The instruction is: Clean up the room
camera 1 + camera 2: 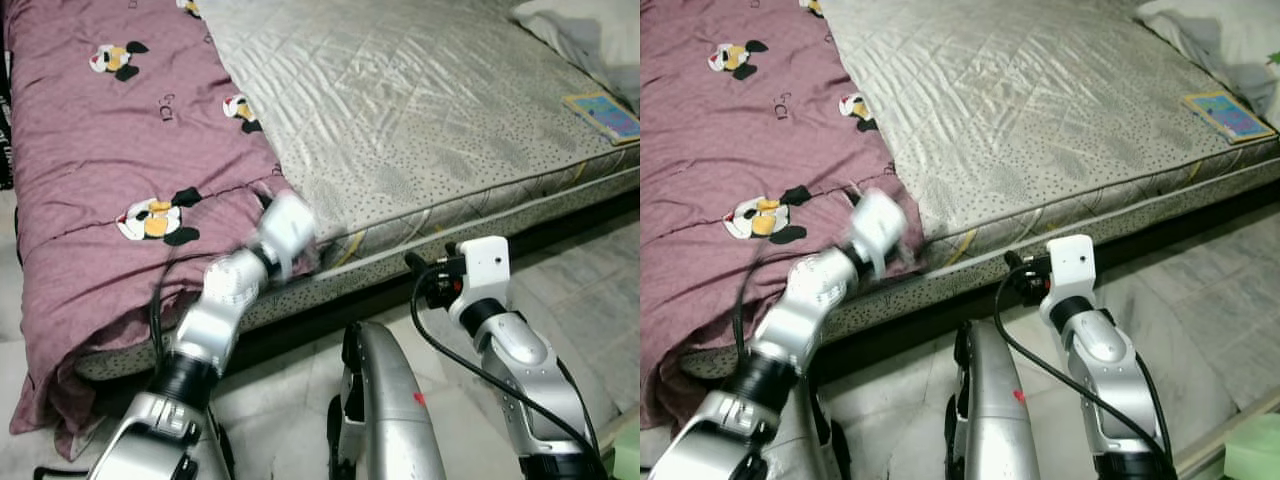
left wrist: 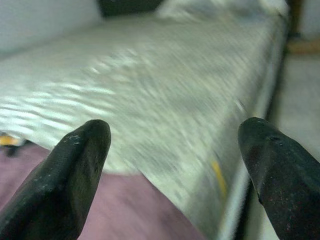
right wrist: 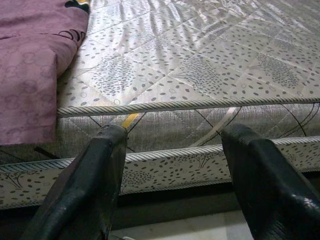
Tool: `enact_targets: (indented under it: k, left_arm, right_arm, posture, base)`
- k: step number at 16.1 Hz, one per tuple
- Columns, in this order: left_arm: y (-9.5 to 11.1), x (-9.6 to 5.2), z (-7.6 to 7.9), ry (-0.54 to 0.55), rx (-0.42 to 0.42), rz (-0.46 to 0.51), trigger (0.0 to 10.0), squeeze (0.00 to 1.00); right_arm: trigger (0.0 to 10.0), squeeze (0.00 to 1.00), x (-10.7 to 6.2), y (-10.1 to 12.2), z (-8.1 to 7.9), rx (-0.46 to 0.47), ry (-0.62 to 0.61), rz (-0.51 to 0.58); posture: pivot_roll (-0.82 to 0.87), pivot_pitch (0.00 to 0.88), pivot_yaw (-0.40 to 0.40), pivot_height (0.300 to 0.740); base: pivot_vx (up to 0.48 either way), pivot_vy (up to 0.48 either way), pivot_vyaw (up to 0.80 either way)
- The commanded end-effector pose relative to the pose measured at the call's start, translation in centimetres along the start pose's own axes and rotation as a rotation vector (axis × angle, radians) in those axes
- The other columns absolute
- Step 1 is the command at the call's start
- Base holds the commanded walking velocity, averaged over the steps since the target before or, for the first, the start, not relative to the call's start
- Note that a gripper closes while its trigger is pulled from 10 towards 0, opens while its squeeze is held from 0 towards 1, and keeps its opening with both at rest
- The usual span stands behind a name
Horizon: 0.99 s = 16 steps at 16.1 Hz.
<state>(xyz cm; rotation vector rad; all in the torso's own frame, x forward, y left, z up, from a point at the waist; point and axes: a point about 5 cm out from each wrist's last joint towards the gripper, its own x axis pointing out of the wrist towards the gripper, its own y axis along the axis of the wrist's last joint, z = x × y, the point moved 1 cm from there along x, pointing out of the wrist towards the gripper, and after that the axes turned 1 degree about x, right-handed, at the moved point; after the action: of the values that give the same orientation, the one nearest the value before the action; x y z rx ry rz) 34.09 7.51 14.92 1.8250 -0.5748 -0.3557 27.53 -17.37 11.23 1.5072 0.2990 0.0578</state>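
A purple blanket (image 1: 110, 170) printed with cartoon figures is covering the left side of the mattress (image 1: 420, 110) and hanging over its front edge. The left gripper (image 2: 170, 150), blurred in the head views, is hovering at the blanket's right border near that front edge, its fingers spread wide and empty. Further right, the right gripper (image 3: 172, 150) is pointing at the mattress's front edge, likewise spread wide and holding nothing. A book (image 1: 603, 114) is lying near the mattress's right edge. With the left arm blurred, a grab could be catching only a thin fold of blanket, letting it slip or dragging it off the front edge onto the floor.
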Motion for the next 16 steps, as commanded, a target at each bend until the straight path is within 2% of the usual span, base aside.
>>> enact_targets:
  k: [1,2,3,4,5,8,9,10,12,13,14,15,16]
  left_arm:
    - [0.0,-0.1,-0.8,0.060,-0.031,0.002,10.0,0.00]
    - [-1.3,-0.3,-3.1,0.205,-0.107,-0.084,10.0,0.00]
    - [-2.4,-0.6,-4.3,0.269,-0.127,-0.143,10.0,0.00]
    - [-2.7,-0.8,-4.8,0.288,-0.130,-0.161,10.0,0.00]
    - [-5.2,-1.4,-6.4,0.343,-0.162,-0.292,10.0,0.00]
    - [-8.0,-2.2,-7.5,0.397,-0.247,-0.445,10.0,0.00]
    - [-8.8,-2.4,-7.4,0.392,-0.262,-0.506,10.0,0.00]
    - [-9.3,-2.4,-7.2,0.362,-0.238,-0.555,10.0,0.00]
    - [-9.5,-1.6,-5.6,0.253,-0.202,-0.592,10.0,0.00]
    - [-9.8,-1.0,-3.4,0.128,-0.184,-0.616,10.0,0.00]
    - [-10.0,-0.8,-2.3,0.074,-0.177,-0.626,10.0,0.00]
    - [-10.1,-0.8,-1.8,0.053,-0.177,-0.632,10.0,0.00]
    - [-10.5,-0.8,-0.6,0.012,-0.137,-0.637,10.0,0.00]
  right_arm:
    - [10.0,0.00,-0.3,0.1,0.2,-0.005,-0.011,0.011]
    - [10.0,0.00,-0.4,0.4,0.2,-0.005,-0.013,0.015]
    - [10.0,0.00,-0.6,0.6,0.3,-0.004,-0.015,0.018]
    - [10.0,0.00,-0.7,0.6,0.3,-0.003,-0.016,0.019]
    - [10.0,0.00,-1.5,0.9,0.4,0.000,-0.018,0.013]
    - [10.0,0.00,-3.0,0.9,1.0,-0.008,-0.031,-0.004]
    - [10.0,0.00,-3.4,0.9,1.2,-0.010,-0.041,-0.011]
    - [10.0,0.00,-3.6,1.0,1.2,-0.011,-0.044,-0.014]
    - [10.0,0.00,-3.6,1.2,0.9,-0.007,-0.038,-0.017]
    - [10.0,0.00,-3.1,1.2,0.7,-0.004,-0.030,-0.011]
    - [10.0,0.00,-2.9,1.3,0.6,-0.002,-0.026,-0.006]
    - [10.0,0.00,-2.8,1.3,0.5,-0.001,-0.025,-0.005]
    - [10.0,0.00,-2.2,1.6,0.3,0.005,-0.020,0.008]
  posture:
    - [-0.15,0.117,-0.070,0.509]
    - [-0.16,0.123,-0.069,0.509]
    - [-0.17,0.131,-0.069,0.509]
    - [-0.18,0.134,-0.070,0.509]
    - [-0.21,0.148,-0.071,0.509]
    - [-0.25,0.161,-0.072,0.509]
    - [-0.26,0.162,-0.072,0.509]
    - [-0.27,0.157,-0.069,0.509]
    - [-0.27,0.143,-0.065,0.509]
    - [-0.26,0.129,-0.063,0.509]
    - [-0.26,0.119,-0.063,0.509]
    - [-0.25,0.116,-0.063,0.509]
    - [-0.25,0.096,-0.059,0.509]
  base:
    - [0.000,0.000,0.00]
    - [0.000,0.000,0.00]
    - [0.000,0.000,0.00]
    - [0.000,0.000,0.00]
    - [0.000,0.000,0.00]
    - [0.000,0.000,0.00]
    - [0.000,0.000,0.00]
    - [0.000,0.000,0.00]
    - [0.000,0.000,0.00]
    - [0.000,0.000,0.00]
    - [0.000,0.000,0.00]
    - [0.000,0.000,0.00]
    - [0.000,0.000,0.00]
